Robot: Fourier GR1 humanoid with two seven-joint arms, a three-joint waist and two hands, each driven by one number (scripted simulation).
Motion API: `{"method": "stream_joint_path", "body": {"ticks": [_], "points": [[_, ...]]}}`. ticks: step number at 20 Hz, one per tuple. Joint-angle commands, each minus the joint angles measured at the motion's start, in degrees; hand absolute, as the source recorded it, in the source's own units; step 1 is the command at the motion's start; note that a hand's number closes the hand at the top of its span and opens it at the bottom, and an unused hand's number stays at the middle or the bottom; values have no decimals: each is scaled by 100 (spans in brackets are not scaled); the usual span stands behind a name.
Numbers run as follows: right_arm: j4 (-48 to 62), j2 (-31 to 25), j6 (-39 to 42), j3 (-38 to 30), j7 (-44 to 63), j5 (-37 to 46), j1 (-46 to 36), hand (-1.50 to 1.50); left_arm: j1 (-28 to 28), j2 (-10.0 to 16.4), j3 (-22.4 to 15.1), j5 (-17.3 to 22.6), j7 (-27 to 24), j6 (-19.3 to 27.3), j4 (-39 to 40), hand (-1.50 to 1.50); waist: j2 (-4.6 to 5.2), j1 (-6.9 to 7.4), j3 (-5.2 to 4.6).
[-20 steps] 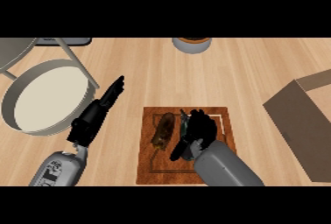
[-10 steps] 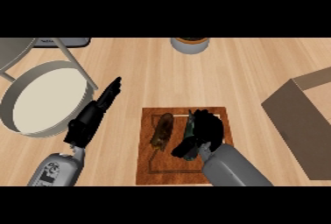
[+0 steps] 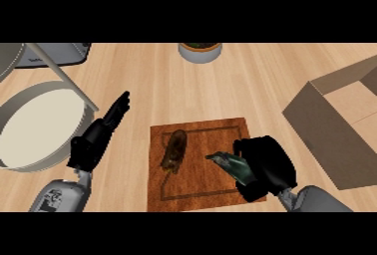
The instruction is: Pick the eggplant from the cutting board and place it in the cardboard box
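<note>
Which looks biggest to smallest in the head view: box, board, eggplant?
1. Board and box: they look near alike. The box runs off the right edge, so I won't rank them.
2. Eggplant: clearly smallest, held in the right hand.

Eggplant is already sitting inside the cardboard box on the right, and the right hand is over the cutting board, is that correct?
Not quite. The head view shows the eggplant held in the right hand, not inside the cardboard box. The right hand is indeed over the board.
</note>
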Motion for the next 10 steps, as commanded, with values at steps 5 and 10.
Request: {"method": "stream_joint_path", "body": {"ticks": [5, 10], "points": [[-1634, -2210, -1009, -650, -2248, -483, 856, 150, 228, 105, 203, 20, -34, 115, -70, 0, 23, -409, 15], [-2319, -3037, -1478, -1382, -3272, -1437, 1444, 150, 330, 180, 327, 41, -104, 152, -153, 0, 45, -482, 18]]}}
